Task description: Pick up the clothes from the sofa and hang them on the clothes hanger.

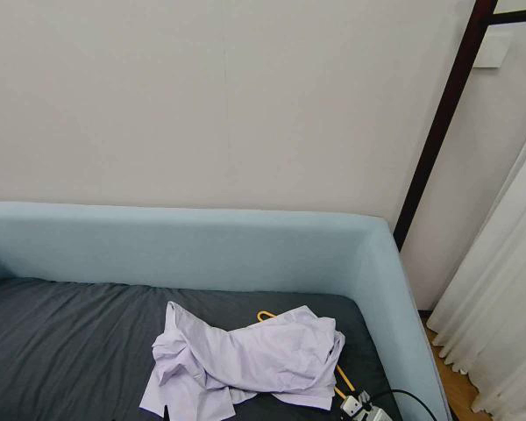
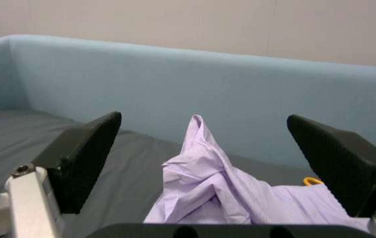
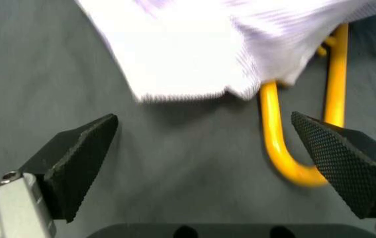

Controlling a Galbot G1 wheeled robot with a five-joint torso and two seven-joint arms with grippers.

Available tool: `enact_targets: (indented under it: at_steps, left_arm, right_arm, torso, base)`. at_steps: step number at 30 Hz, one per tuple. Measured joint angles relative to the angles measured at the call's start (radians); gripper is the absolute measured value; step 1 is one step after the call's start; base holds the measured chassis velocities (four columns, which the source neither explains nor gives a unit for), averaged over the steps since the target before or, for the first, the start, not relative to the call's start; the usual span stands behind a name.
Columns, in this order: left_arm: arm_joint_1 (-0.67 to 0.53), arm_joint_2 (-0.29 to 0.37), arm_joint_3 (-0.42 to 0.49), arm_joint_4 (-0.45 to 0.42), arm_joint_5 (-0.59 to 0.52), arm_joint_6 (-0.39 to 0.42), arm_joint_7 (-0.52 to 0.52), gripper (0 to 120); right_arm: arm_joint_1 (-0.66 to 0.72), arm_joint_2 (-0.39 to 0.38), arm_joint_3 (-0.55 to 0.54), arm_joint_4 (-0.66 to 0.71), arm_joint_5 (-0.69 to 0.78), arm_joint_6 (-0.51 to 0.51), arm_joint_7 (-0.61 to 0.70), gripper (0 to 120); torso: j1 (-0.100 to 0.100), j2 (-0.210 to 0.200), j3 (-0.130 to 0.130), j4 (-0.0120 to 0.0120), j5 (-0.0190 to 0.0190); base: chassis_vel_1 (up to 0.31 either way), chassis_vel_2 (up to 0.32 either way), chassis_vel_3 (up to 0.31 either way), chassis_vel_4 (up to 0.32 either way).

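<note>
A crumpled lavender shirt (image 1: 245,360) lies on the dark grey seat (image 1: 61,351) of a light blue sofa (image 1: 245,246), near its right end. A yellow hanger (image 1: 265,316) pokes out from under it. My right gripper (image 1: 361,407) is low at the shirt's right edge; in the right wrist view it (image 3: 205,119) is open just above the seat, with the hanger's curved end (image 3: 277,144) and the shirt's hem (image 3: 195,44) ahead of it. My left gripper (image 2: 203,119) is open, level with the shirt (image 2: 221,193), facing the sofa back.
The sofa's right arm (image 1: 394,307) rises beside the shirt. A dark wooden post (image 1: 438,123) leans up the wall behind it, and a white curtain (image 1: 500,316) hangs at the far right over wood floor (image 1: 451,386). A black cable (image 1: 408,396) trails from the right wrist.
</note>
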Motion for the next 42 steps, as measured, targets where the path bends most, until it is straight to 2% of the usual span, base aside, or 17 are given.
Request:
enact_targets:
  at_steps: [4, 7, 8, 10, 12, 15, 16, 17, 19, 21, 24, 26, 33, 36, 38, 39, 42]
  left_arm:
    - [0.002, -0.003, -0.002, -0.002, 0.0, 0.0, 0.0, 99]
    - [0.004, -0.007, -0.002, -0.003, 0.001, 0.0, 0.0, 99]
    - [0.005, -0.009, -0.002, -0.004, 0.002, -0.001, 0.0, 99]
    - [0.005, -0.009, -0.002, -0.004, 0.002, -0.001, 0.0, 99]
    - [0.003, -0.012, 0.0, -0.004, 0.005, -0.001, 0.0, 99]
    - [0.001, -0.012, 0.002, -0.003, 0.006, -0.001, 0.0, 99]
    - [0.0, -0.013, 0.002, -0.003, 0.007, -0.001, 0.0, 99]
    - [0.0, -0.013, 0.002, -0.003, 0.007, -0.001, 0.0, 99]
    - [0.001, -0.012, 0.002, -0.004, 0.008, -0.001, 0.0, 99]
    - [0.002, -0.012, 0.003, -0.004, 0.008, -0.001, 0.0, 99]
    - [0.001, -0.01, 0.002, -0.004, 0.009, -0.002, 0.0, 99]
    - [0.0, -0.01, 0.002, -0.004, 0.009, -0.002, 0.0, 99]
    - [-0.011, -0.014, 0.005, 0.007, 0.011, -0.002, 0.0, 99]
    - [-0.012, -0.014, 0.005, 0.007, 0.013, -0.002, 0.0, 99]
    - [-0.013, -0.012, 0.006, 0.008, 0.013, -0.002, 0.0, 99]
    - [-0.013, -0.012, 0.006, 0.008, 0.013, -0.002, 0.0, 99]
    - [-0.016, -0.011, 0.006, 0.011, 0.013, -0.002, 0.0, 99]
  right_arm:
    - [0.018, 0.025, 0.0, -0.017, 0.101, -0.026, 0.015, 100]
    - [0.024, 0.034, 0.003, -0.023, 0.151, -0.033, 0.021, 94]
    - [0.025, 0.035, 0.006, -0.023, 0.176, -0.035, 0.024, 88]
    - [0.025, 0.035, 0.007, -0.023, 0.182, -0.035, 0.024, 86]
    - [0.026, 0.033, 0.01, -0.017, 0.216, -0.038, 0.025, 73]
    - [0.029, 0.035, 0.011, -0.016, 0.226, -0.042, 0.025, 67]
    - [0.031, 0.04, 0.011, -0.017, 0.233, -0.043, 0.026, 60]
    - [0.031, 0.04, 0.011, -0.017, 0.233, -0.043, 0.026, 60]
    - [0.032, 0.044, 0.011, -0.015, 0.234, -0.043, 0.031, 48]
    - [0.031, 0.044, 0.011, -0.01, 0.233, -0.043, 0.035, 45]
    - [0.024, 0.028, 0.011, 0.016, 0.199, -0.04, 0.04, 30]
    - [0.021, 0.02, 0.011, 0.027, 0.194, -0.039, 0.04, 30]
    - [0.026, 0.012, 0.003, 0.054, 0.194, -0.039, 0.042, 57]
    - [0.031, 0.016, -0.001, 0.055, 0.194, -0.04, 0.044, 52]
    - [0.032, 0.015, -0.004, 0.06, 0.191, -0.04, 0.045, 40]
    - [0.032, 0.015, -0.004, 0.06, 0.191, -0.04, 0.045, 40]
    - [0.03, 0.01, -0.004, 0.067, 0.189, -0.04, 0.047, 29]
  torso:
    - [0.0, 0.0, 0.0, 0.0, 0.0]
    - [0.0, 0.0, 0.0, 0.0, 0.0]
    - [0.0, 0.0, 0.0, 0.0, 0.0]
    - [0.0, 0.0, 0.0, 0.0, 0.0]
    - [0.0, 0.0, 0.0, -0.0002, 0.0]
    - [0.0, 0.0, 0.0, -0.0002, -0.0001]
    - [0.0, 0.0, 0.0, -0.0002, 0.0]
    - [0.0, 0.0, 0.0, -0.0002, 0.0]
    - [0.0, 0.0, 0.0, -0.0001, 0.0]
    - [0.0, 0.0, 0.0, -0.0002, 0.0]
    - [0.0, 0.0, 0.0, 0.0, 0.0]
    - [0.0, 0.0, 0.0, -0.0002, -0.0001]
    - [0.0, 0.0, 0.0, -0.0001, 0.0005]
    - [0.0, 0.0, 0.0, 0.0001, 0.0005]
    - [0.0, 0.0, 0.0, 0.0, 0.0003]
    - [0.0, 0.0, 0.0, 0.0, 0.0003]
    - [0.0, 0.0, 0.0, -0.0001, 0.0]
  base:
    - [0.0, 0.0, 0.0, 0.0]
    - [0.0, 0.0, 0.0, 0.0]
    - [0.0, 0.0, 0.0, 0.0]
    - [0.0, 0.0, 0.0, 0.0]
    - [0.0, 0.0, 0.0, 0.0]
    - [0.0, 0.0, 0.0, 0.0]
    - [0.0, 0.0, 0.0, 0.0]
    - [0.0, 0.0, 0.0, 0.0]
    - [0.0, 0.0, 0.0, 0.0]
    - [0.0, 0.0, 0.0, 0.0]
    - [0.0, 0.0, 0.0, 0.0]
    - [0.0, 0.0, 0.0, 0.0]
    - [0.0, 0.0, 0.0, 0.0]
    - [0.0, 0.0, 0.0, 0.0]
    - [0.0, 0.0, 0.0, 0.0]
    - [0.0, 0.0, 0.0, 0.0]
    - [0.0, 0.0, 0.0, 0.0]
